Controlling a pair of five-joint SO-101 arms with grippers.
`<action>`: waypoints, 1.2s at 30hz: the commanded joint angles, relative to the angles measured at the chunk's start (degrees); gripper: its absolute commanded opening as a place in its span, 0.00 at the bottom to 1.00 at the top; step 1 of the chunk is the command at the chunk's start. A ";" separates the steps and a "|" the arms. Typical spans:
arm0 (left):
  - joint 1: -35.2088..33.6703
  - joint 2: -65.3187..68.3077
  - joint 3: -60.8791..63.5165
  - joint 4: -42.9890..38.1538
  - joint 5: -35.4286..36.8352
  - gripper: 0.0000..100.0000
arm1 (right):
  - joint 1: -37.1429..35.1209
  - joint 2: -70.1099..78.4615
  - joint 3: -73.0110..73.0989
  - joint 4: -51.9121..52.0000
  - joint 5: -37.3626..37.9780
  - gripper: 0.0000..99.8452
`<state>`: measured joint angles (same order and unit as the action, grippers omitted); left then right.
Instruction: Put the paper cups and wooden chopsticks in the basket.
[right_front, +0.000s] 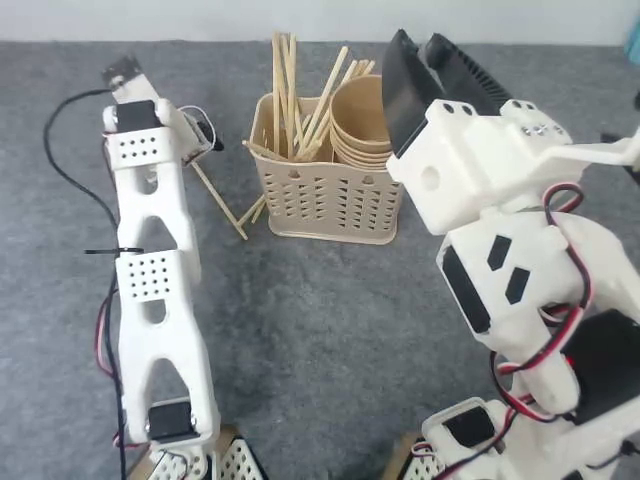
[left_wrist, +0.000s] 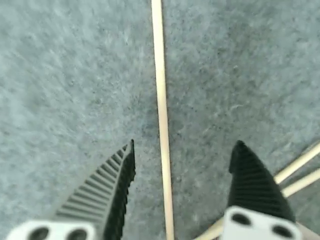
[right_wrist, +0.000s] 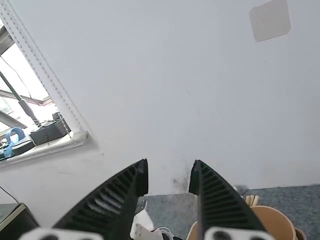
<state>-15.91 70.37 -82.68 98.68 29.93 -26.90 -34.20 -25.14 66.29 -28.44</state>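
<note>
Straddling one loose chopstick (left_wrist: 161, 100), left claw (left_wrist: 185, 145) is spread wide & empty; the stick lies on the grey bench (left_wrist: 60, 75) btwn its fingers, touching neither. Two more sticks (left_wrist: 300, 167) lie just outside one finger. High view adds what that wrist cam can't: basket (right_front: 325, 200) just beside the claw, w/ paper cups (right_front: 362, 120) & chopstick bundle (right_front: 290, 90) inside. Right claw (right_wrist: 170, 162) is slightly apart, empty, aimed at a wall (right_wrist: 175, 75), cups just below it.
</note>
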 joint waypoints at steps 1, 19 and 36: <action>-0.09 -0.35 -0.04 -2.11 0.88 0.26 | 0.48 -1.36 -2.11 0.22 -0.35 0.14; 1.85 3.08 -2.51 -4.40 0.79 0.01 | 0.57 -0.92 -2.11 0.22 -0.35 0.14; 1.67 -4.75 1.71 2.20 0.62 0.01 | 0.57 -0.92 -2.11 0.13 -0.44 0.14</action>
<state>-13.80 74.77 -87.60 98.68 30.29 -26.90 -34.20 -25.14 66.29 -28.44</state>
